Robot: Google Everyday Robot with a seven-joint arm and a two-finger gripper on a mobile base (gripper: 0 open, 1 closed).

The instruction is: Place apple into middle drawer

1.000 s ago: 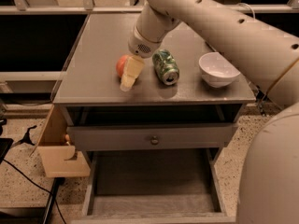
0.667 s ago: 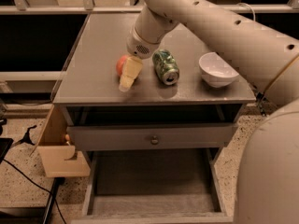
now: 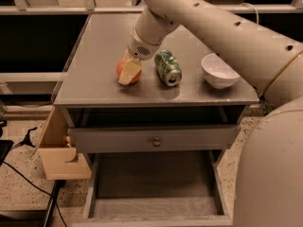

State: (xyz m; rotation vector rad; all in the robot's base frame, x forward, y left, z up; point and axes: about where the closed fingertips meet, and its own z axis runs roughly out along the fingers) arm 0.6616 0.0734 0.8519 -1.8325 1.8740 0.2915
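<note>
The orange-red apple [image 3: 123,69] rests on the grey tabletop [image 3: 99,56], left of centre. My gripper [image 3: 130,71] is down at the apple and its cream tip covers the apple's right front side. The arm reaches in from the upper right. The middle drawer [image 3: 151,181] is pulled out below the table front, showing a deep grey tray with nothing in it. It lies lower and nearer to the camera than the apple.
A green can [image 3: 168,68] lies on its side just right of the apple. A white bowl [image 3: 219,71] stands at the tabletop's right. A shut grey drawer front with a round knob [image 3: 156,141] sits above the open drawer. A pale tan wooden box [image 3: 59,157] stands at the left.
</note>
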